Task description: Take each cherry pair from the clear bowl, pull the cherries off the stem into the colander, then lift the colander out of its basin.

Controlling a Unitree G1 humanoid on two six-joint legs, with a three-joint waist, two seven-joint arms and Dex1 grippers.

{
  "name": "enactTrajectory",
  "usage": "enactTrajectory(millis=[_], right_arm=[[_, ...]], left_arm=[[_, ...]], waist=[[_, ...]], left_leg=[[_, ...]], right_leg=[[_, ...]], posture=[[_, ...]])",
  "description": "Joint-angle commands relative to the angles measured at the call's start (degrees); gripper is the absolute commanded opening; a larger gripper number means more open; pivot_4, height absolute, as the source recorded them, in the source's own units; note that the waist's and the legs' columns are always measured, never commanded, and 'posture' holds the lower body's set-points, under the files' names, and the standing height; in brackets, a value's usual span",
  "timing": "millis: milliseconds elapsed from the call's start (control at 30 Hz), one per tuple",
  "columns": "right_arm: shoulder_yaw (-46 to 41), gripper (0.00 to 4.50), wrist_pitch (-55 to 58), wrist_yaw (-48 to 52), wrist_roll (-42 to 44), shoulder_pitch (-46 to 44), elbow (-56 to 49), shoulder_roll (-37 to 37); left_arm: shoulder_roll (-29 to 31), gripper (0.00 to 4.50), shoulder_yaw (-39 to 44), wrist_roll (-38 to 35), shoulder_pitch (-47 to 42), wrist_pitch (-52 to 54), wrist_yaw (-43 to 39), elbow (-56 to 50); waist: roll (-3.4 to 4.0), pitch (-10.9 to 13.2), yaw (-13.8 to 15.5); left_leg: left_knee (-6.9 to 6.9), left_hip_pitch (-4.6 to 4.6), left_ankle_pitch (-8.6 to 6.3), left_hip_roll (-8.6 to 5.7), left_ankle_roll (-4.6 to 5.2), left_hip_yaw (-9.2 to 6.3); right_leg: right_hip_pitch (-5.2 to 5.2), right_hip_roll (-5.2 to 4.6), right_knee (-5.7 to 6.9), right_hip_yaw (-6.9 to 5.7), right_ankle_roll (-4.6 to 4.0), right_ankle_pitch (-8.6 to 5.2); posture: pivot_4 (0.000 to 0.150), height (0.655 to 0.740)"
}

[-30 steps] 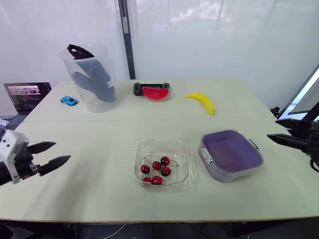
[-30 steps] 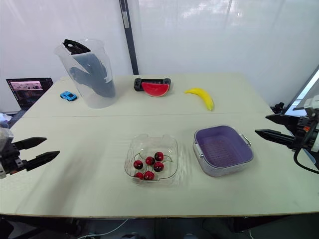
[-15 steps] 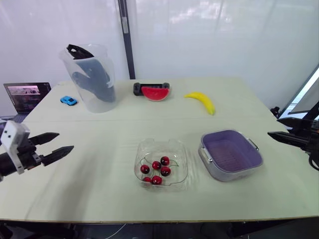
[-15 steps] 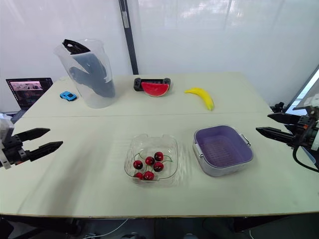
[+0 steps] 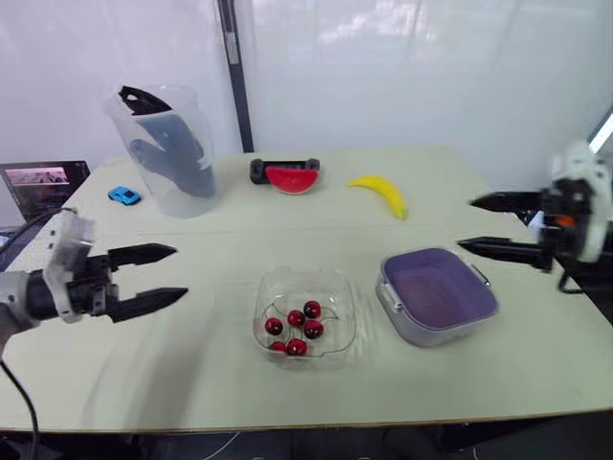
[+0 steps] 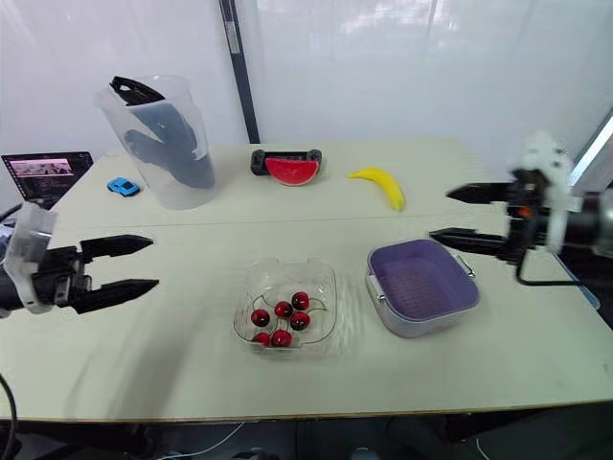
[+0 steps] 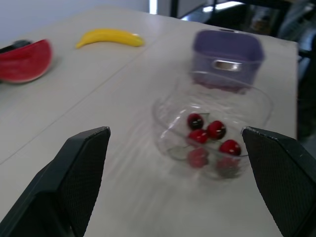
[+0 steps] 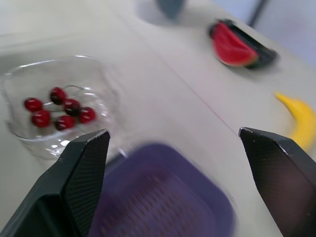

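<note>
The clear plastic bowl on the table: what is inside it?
Six red cherries lie inside the clear plastic bowl, close together near its middle. Nothing covers them, but how they pair up is too fine to tell.

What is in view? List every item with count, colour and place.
table: 1, pale
bowl: 1, clear, centre of table
cherries: 6, red, in the bowl
basin: 1, grey, right of the bowl
colander: 1, purple, in the basin
banana: 1, yellow, far side
watermelon slice: 1, red, far side, left of banana
pitcher: 1, clear, far left
toy car: 1, blue, left of pitcher
laptop: 1, dark, off table's left edge
left gripper: 1, black, open, left of bowl
right gripper: 1, black, open, right of colander
</note>
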Motion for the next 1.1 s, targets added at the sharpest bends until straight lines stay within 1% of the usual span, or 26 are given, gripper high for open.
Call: enactTrajectory(millis=[33,67,133,167,233,300,367,433,467,500,567,633,767,867,967,1067,1100], right_arm=[[7.1,4.5,10.1,-3.9,3.9,-6.8,-7.5,0.3],[10.7,4.5,14.5,-5.8,4.7,-10.9,-8.9,1.7],[16.2,4.5,19.8,-7.4,5.1,-17.1,-10.1,4.5],[20.3,4.5,22.5,-8.1,4.6,-21.6,-9.2,7.9],[28.3,4.5,23.4,-11.3,-0.6,-28.1,-8.4,13.4],[33.4,4.5,25.0,-14.1,-3.8,-32.1,-7.9,17.9],[36.0,4.5,29.1,-17.1,-3.9,-34.4,-7.5,23.5],[37.8,4.5,32.0,-18.6,-4.0,-35.0,-7.9,26.9],[38.3,4.5,32.9,-19.0,-4.0,-35.1,-8.1,27.8],[40.5,4.5,33.7,-19.8,-5.0,-34.9,-7.9,28.3],[44.9,4.5,33.9,-21.1,-6.9,-34.2,-8.1,29.4],[46.1,4.5,35.4,-21.8,-6.4,-33.8,-9.0,31.4],[53.0,4.5,33.2,-23.6,-10.8,-33.3,-8.5,31.7],[56.3,4.5,30.9,-24.4,-14.1,-33.7,-6.1,32.7],[58.7,4.5,29.9,-24.3,-15.9,-33.2,-5.9,33.1],[59.3,3.69,30.3,-24.3,-16.6,-32.6,-6.4,33.8],[59.4,3.25,30.4,-24.2,-16.8,-32.4,-6.5,34.0]], left_arm=[[-0.6,4.48,-0.7,-0.9,-0.3,-0.2,1.9,-3.9],[-1.0,4.48,-1.3,-0.8,-0.2,-0.6,2.3,-4.8],[-1.5,4.48,-1.9,-0.7,-0.2,-0.7,3.1,-5.6],[-1.9,4.48,-2.1,-0.2,-0.1,-1.1,3.6,-5.3],[-2.9,4.48,-2.6,0.9,0.4,-1.5,5.2,-4.2],[-3.8,4.48,-2.6,1.6,1.0,-2.3,6.1,-3.1],[-4.7,4.48,-2.3,1.7,1.8,-3.3,5.8,-2.6],[-5.2,4.48,-1.9,1.4,1.9,-3.8,6.2,-2.2],[-5.3,4.48,-2.0,1.5,1.9,-4.1,6.3,-2.2],[-5.2,4.48,-2.1,1.9,2.1,-4.5,6.1,-2.1],[-5.2,4.48,-2.3,2.3,2.4,-5.0,5.9,-2.1],[-5.1,4.48,-2.4,2.7,2.6,-5.5,5.9,-2.1],[-4.3,4.48,-2.1,3.2,3.8,-5.6,5.4,-2.2],[-3.8,4.48,-1.7,2.6,4.4,-5.6,4.6,-2.7],[-3.6,4.48,-1.7,1.9,4.4,-5.0,4.3,-3.6],[-3.4,4.5,-1.7,1.2,4.5,-3.7,4.9,-4.1],[-3.3,4.5,-1.6,1.1,4.6,-3.5,5.0,-4.2]], waist=[[-0.01,0.0,0.0],[0.0,0.0,0.0],[-0.01,0.0,-0.4],[-0.01,0.0,-0.5],[-0.02,0.0,-0.7],[-0.04,0.0,-0.6],[-0.16,-0.1,-0.5],[-0.24,-0.1,-0.3],[-0.26,-0.1,-0.2],[-0.27,-0.1,-0.1],[-0.28,-0.1,-0.1],[-0.28,-0.1,-0.3],[-0.28,-0.1,-0.6],[-0.28,-0.1,-0.6],[-0.28,-0.1,-0.6],[-0.28,-0.1,-0.6],[-0.28,-0.1,-0.6]], left_leg=[[0.0,-0.05,0.0,-0.01,0.0,-0.01],[0.02,-0.13,0.0,-0.02,0.0,0.01],[0.11,-0.28,0.0,-0.02,0.0,0.01],[0.12,-0.34,0.01,-0.02,-0.01,0.02],[0.11,-0.38,0.01,0.0,-0.01,0.0],[0.09,-0.47,0.01,0.0,-0.01,0.0],[0.18,-0.94,0.05,-0.01,-0.07,-0.02],[0.31,-1.21,0.1,-0.11,-0.16,-0.03],[0.32,-1.33,0.12,-0.11,-0.19,-0.05],[0.37,-1.45,0.15,-0.11,-0.24,-0.1],[0.46,-1.51,0.18,-0.16,-0.28,-0.12],[0.47,-1.5,0.22,-0.16,-0.32,-0.12],[0.38,-1.48,0.22,-0.12,-0.33,-0.15],[0.37,-1.48,0.22,-0.12,-0.33,-0.12],[0.38,-1.48,0.23,-0.12,-0.33,-0.13],[0.38,-1.48,0.23,-0.12,-0.33,-0.13],[0.38,-1.48,0.23,-0.12,-0.33,-0.13]], right_leg=[[-0.02,-0.01,-0.01,0.0,0.0,0.0],[-0.1,-0.03,-0.02,0.0,0.0,0.0],[-0.25,-0.04,0.01,0.02,-0.01,0.01],[-0.31,-0.04,0.02,0.02,-0.02,0.03],[-0.39,0.01,0.04,0.01,-0.05,0.04],[-0.59,0.03,0.16,0.01,-0.06,0.05],[-1.16,0.03,0.41,0.0,-0.07,0.05],[-1.57,-0.1,0.87,0.0,-0.07,0.06],[-1.65,-0.1,0.87,-0.01,-0.07,0.06],[-1.73,-0.1,0.87,-0.03,-0.08,0.06],[-1.73,-0.12,0.87,-0.05,-0.08,0.06],[-1.73,-0.12,0.88,-0.05,-0.08,0.06],[-1.83,-0.02,1.01,-0.05,-0.09,0.07],[-1.85,-0.03,1.0,-0.04,-0.09,0.07],[-1.86,-0.01,1.01,-0.04,-0.09,0.07],[-1.85,-0.02,1.01,-0.04,-0.1,0.07],[-1.85,-0.02,1.02,-0.04,-0.1,0.07]], posture=[[0.15,0.74],[0.15,0.74],[0.15,0.74],[0.15,0.74],[0.15,0.74],[0.15,0.74],[0.15,0.74],[0.15,0.74],[0.15,0.74],[0.15,0.74],[0.15,0.74],[0.15,0.74],[0.15,0.74],[0.15,0.74],[0.15,0.74],[0.15,0.74],[0.15,0.74]])
